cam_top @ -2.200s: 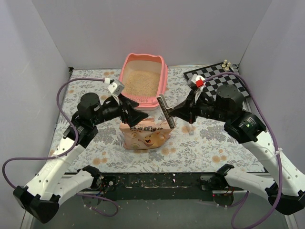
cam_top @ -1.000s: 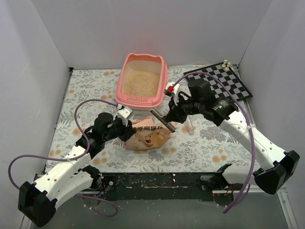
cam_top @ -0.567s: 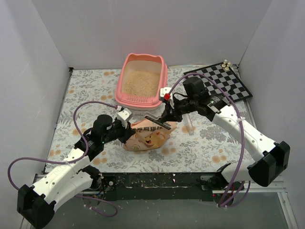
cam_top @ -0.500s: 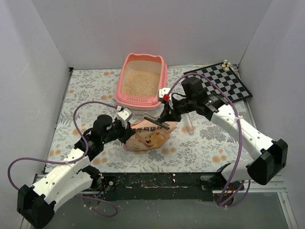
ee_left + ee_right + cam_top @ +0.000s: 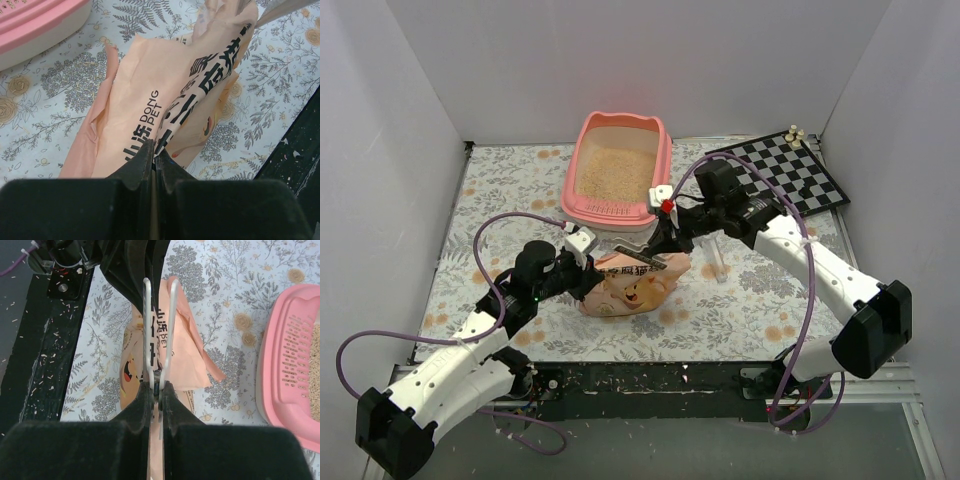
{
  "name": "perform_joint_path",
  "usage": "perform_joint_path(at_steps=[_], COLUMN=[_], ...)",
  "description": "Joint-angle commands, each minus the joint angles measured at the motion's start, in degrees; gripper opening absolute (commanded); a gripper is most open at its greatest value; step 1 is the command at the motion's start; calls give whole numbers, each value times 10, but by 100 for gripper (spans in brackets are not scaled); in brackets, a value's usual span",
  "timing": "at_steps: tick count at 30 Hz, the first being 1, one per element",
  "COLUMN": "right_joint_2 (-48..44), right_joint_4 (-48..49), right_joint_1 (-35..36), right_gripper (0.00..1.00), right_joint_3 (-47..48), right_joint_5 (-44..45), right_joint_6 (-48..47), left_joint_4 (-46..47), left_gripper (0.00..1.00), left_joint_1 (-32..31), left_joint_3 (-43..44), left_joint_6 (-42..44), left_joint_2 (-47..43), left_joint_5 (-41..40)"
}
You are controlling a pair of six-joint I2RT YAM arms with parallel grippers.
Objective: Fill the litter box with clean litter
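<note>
The pink litter box (image 5: 582, 205) stands at the back centre, its floor covered with pale beige clean litter (image 5: 617, 172). An orange-tan printed bag (image 5: 632, 287) lies in front of it. My left gripper (image 5: 590, 276) is shut on a fold at the bag's left edge (image 5: 165, 105), with the jaws pressed together in the left wrist view (image 5: 153, 150). My right gripper (image 5: 658, 240) is shut on the spring end of a long white clip (image 5: 159, 330). The clip's two arms stand apart over the bag's top (image 5: 177, 347). The litter box's slotted ledge (image 5: 290, 370) shows at its front.
A clear plastic scoop (image 5: 717, 262) lies right of the bag. A black-and-white chessboard (image 5: 790, 175) with small pieces (image 5: 793, 131) sits at the back right. White walls enclose the table on three sides. A black rail (image 5: 40, 340) runs along the near edge.
My left gripper closed on the bag's edge. My right arm carried the clip left and down from beside the litter box to the bag's top.
</note>
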Motion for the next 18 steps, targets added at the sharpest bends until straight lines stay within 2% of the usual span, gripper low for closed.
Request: perform_joint_path(at_steps=[1,13,18], right_joint_2=[12,50,67], right_joint_4=[10,-78,-114], right_joint_1=[-2,11,28], right_gripper=[1,1,1], right_joint_3=[-6,-8,-16], right_joint_5=[-12,114,129], right_joint_6=[-12,-57,-67], left_joint_4=[30,31,30], left_gripper=[0,0,0], left_joint_1=[-2,-2,-3], left_joint_3=[9,12,11], left_joint_6=[-5,-5,-6], left_joint_2=[-23,-31,-39], left_joint_5=[-7,-10,-16])
